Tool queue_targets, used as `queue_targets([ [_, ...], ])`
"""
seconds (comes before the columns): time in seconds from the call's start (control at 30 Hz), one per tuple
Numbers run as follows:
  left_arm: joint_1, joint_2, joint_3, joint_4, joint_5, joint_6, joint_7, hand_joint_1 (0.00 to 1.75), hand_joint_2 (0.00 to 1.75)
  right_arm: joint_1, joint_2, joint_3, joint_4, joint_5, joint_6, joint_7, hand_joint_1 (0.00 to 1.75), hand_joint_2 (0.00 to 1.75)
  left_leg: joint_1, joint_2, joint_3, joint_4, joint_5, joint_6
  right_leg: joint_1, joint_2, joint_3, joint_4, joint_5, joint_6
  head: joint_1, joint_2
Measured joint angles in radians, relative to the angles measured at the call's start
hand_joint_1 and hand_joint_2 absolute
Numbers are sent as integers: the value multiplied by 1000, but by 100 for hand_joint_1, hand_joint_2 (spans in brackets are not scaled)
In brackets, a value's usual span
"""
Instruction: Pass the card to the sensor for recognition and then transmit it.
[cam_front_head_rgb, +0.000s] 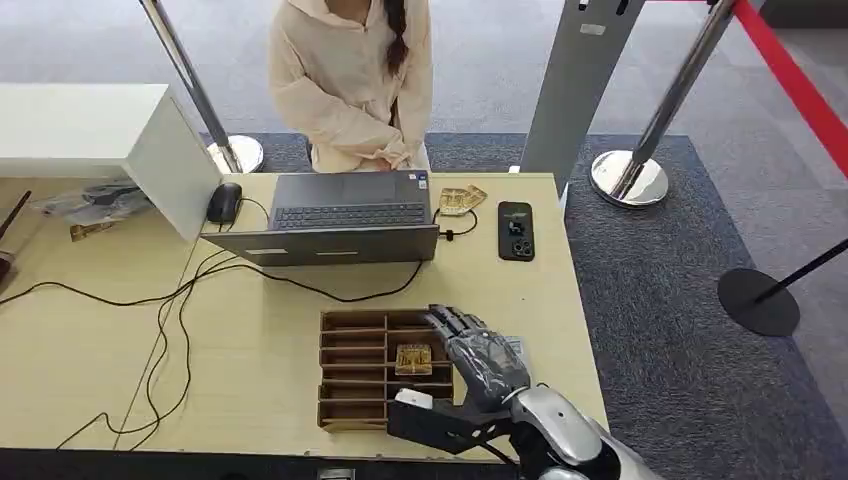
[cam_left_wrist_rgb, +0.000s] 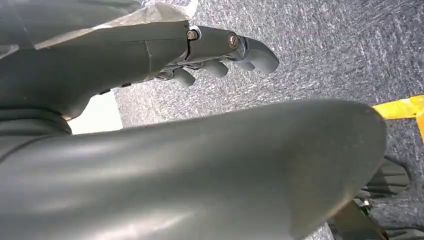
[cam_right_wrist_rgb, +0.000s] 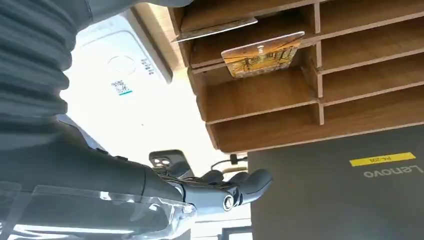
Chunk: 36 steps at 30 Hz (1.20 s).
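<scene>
Hovering near the tabletop's near right edge, the right hand (cam_front_head_rgb: 470, 360) is spreading its fingers, holding nothing, above the wooden organizer (cam_front_head_rgb: 352, 355). The card (cam_front_head_rgb: 412, 358) is lying in a right-side slot, so the placing step is just ending; next, the open hand must be moving away empty, leaving it in the slot.

Head view: even, bright daylight across the table (cam_front_head_rgb: 120, 340); shadows are soft and short, and the white box (cam_front_head_rgb: 90, 130) at upper left is nearly blown out. Detail is slightly soft from compression. Right wrist view: the white sensor pad (cam_right_wrist_rgb: 125, 85) at centre left is overexposed; the near arm cover is blurred. Left wrist view: the foreground is out of focus, with broad sheen on the grey shell.
</scene>
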Motion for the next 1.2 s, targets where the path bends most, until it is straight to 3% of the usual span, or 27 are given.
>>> queue_targets([
  [0.07,0,0,0,0,0,0,0,0,0,0,0,0,0,0,-1,0,37,175,0,0,0,0,0,0,0,0,0,0,0,0,0,0],
  [0.1,0,0,0,0,0,0,0,0,0,1,0,0,0,0,-1,0,72,175,0,0,0,0,0,0,0,0,0,0,0,0,0,0],
  [0.13,0,0,0,0,-1,0,0,0,0,1,0,0,0,0,-2,0,87,175,0,0,0,0,0,0,0,0,0,0,0,0,0,0],
  [0.27,0,0,0,0,-2,0,2,0,0,3,0,0,0,-4,-3,5,101,175,0,0,0,0,0,0,0,0,0,0,0,0,0,0],
  [0.5,0,1,0,0,-1,0,2,0,0,5,-1,0,2,-16,1,13,77,175,0,0,0,0,0,0,0,0,0,0,0,0,0,0],
  [0.6,0,1,1,0,-1,0,2,0,0,6,-2,0,5,-22,3,15,58,175,0,0,0,0,0,0,0,0,0,0,0,0,0,0],
  [0.8,0,1,2,0,1,0,2,0,0,6,-2,1,5,-26,4,15,42,175,0,0,0,0,0,0,0,0,0,0,0,0,0,0],
  [0.87,0,2,2,0,1,0,2,0,0,6,-2,1,5,-27,5,15,28,175,0,0,0,0,0,0,0,0,0,0,0,0,0,0],
  [1.03,0,6,2,0,2,0,2,0,0,5,-3,1,9,-34,12,17,21,175,0,0,0,0,0,0,0,0,0,0,0,0,0,0],
  [1.2,0,9,2,0,2,0,5,0,0,5,-11,1,9,-47,43,27,26,175,0,0,0,0,0,0,0,0,0,0,0,0,0,0],
])
